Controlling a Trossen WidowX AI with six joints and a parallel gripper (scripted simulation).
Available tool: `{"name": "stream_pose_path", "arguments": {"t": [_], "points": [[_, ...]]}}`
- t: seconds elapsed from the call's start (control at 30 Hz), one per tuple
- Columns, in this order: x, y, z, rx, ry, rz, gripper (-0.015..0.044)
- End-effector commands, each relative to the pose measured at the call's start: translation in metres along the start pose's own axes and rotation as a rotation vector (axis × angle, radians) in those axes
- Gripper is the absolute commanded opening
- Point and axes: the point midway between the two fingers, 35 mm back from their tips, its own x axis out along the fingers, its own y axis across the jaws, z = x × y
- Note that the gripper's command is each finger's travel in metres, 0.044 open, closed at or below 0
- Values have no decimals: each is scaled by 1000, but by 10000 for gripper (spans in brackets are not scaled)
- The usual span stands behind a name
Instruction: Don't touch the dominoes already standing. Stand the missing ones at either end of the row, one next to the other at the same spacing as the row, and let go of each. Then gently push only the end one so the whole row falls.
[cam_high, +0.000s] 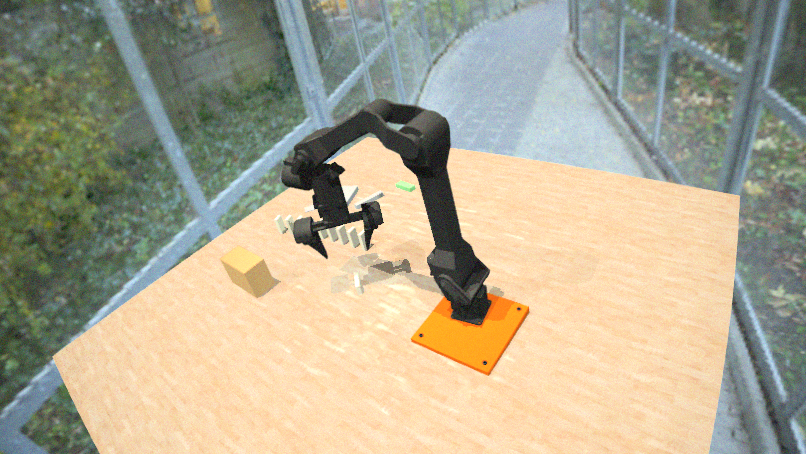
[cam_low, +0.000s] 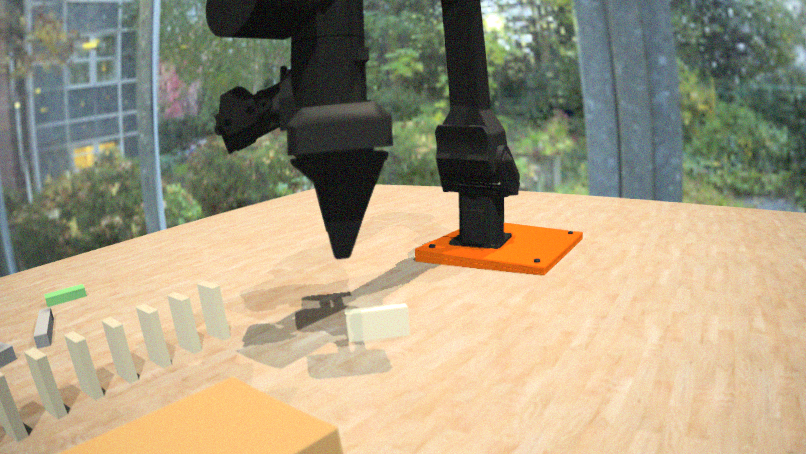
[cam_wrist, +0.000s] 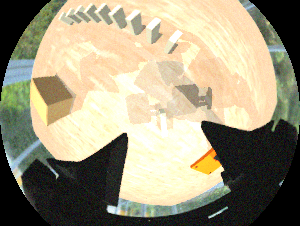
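Note:
A row of several cream dominoes (cam_high: 342, 234) (cam_low: 151, 335) (cam_wrist: 118, 16) stands upright on the wooden table (cam_high: 564, 281). Its near end domino (cam_low: 213, 310) stands free. One loose cream domino (cam_high: 358, 283) (cam_low: 376, 322) (cam_wrist: 161, 121) lies on its long edge apart from the row, toward the arm's base. My gripper (cam_high: 345, 251) (cam_low: 341, 248) (cam_wrist: 166, 130) is open and empty. It hangs well above the table between the row's near end and the loose domino, touching neither.
A tan box (cam_high: 247, 270) (cam_low: 214, 422) (cam_wrist: 52, 97) sits beside the row. A green block (cam_high: 404, 186) (cam_low: 65, 294) and grey flat pieces (cam_high: 369, 198) (cam_low: 43, 327) lie beyond the row. The arm stands on an orange base plate (cam_high: 496, 344) (cam_low: 541, 248).

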Motion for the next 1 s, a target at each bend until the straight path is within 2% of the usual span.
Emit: {"name": "stream_pose_path", "arguments": {"t": [0.0, 0.17, 0.8, 0.97], "points": [[25, -3, -3, 6, 11, -14, 440], [60, -5, -6, 6, 12, -14, 440], [76, -5, -7, 6, 12, -14, 440], [76, -5, -7, 6, 12, -14, 309]]}}
